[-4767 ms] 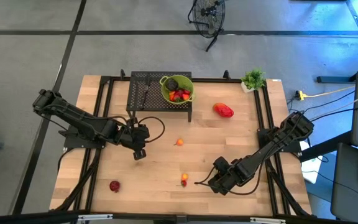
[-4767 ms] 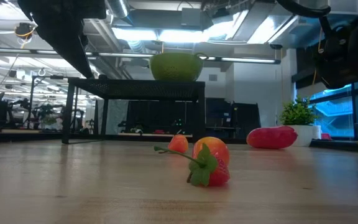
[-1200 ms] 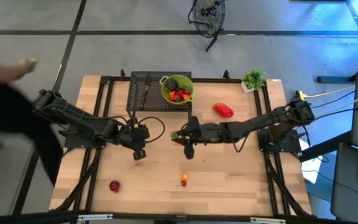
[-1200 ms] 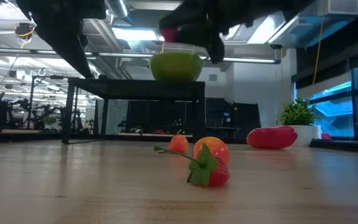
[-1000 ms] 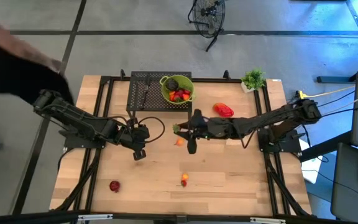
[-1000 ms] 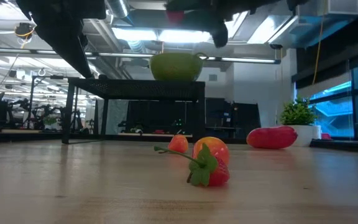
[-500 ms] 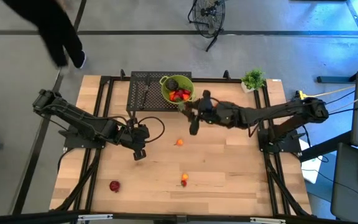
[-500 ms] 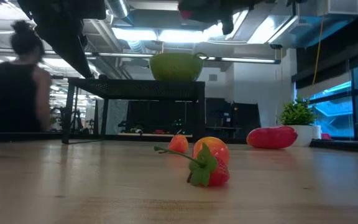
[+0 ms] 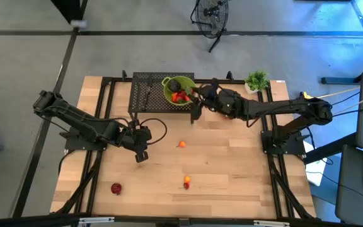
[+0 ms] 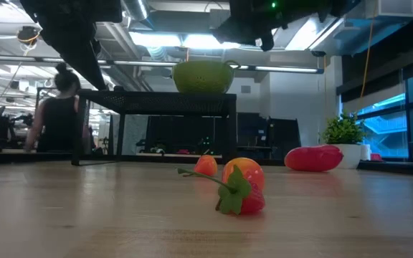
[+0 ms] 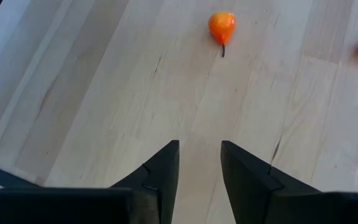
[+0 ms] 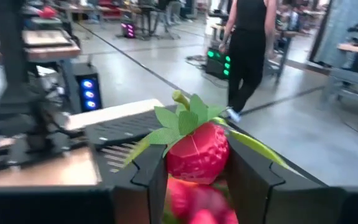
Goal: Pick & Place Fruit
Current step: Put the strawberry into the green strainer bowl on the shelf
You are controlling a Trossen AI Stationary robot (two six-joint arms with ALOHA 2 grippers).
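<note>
My right gripper [image 9: 195, 96] is by the right rim of the lime-green bowl [image 9: 169, 93] and is shut on a red strawberry [image 12: 197, 154] with green leaves. The bowl stands on a black mesh rack [image 9: 145, 96] and holds red fruit [image 9: 180, 96] and a dark green one [image 9: 176, 84]. An orange fruit [image 9: 181, 144], a strawberry [image 9: 186, 183] and a red fruit [image 9: 116, 188] lie on the table. A red oblong fruit [image 10: 314, 158] shows in the low view. My left gripper [image 11: 199, 163] hangs open over bare wood, short of the orange fruit [image 11: 221, 26]. My right gripper pinches the strawberry's red body [image 12: 178, 163] between its two fingers, one on each side. The fingers come in about level from the table's right. The strawberry is lifted clear, its leafy top [image 12: 185, 119] standing above the fingers, over the red fruit in the bowl.
A small potted plant [image 9: 256, 81] stands at the far right corner. Black rails [image 9: 103, 113] run along the table's left and right sides. A person [image 12: 247, 43] walks on the floor beyond the table. Bare wood lies between the scattered fruit.
My right gripper has carried the strawberry up and toward the table's far edge, from over the middle of the table to the bowl's right rim, turning as it went. It has stayed shut on the strawberry. A person has walked past in the background.
</note>
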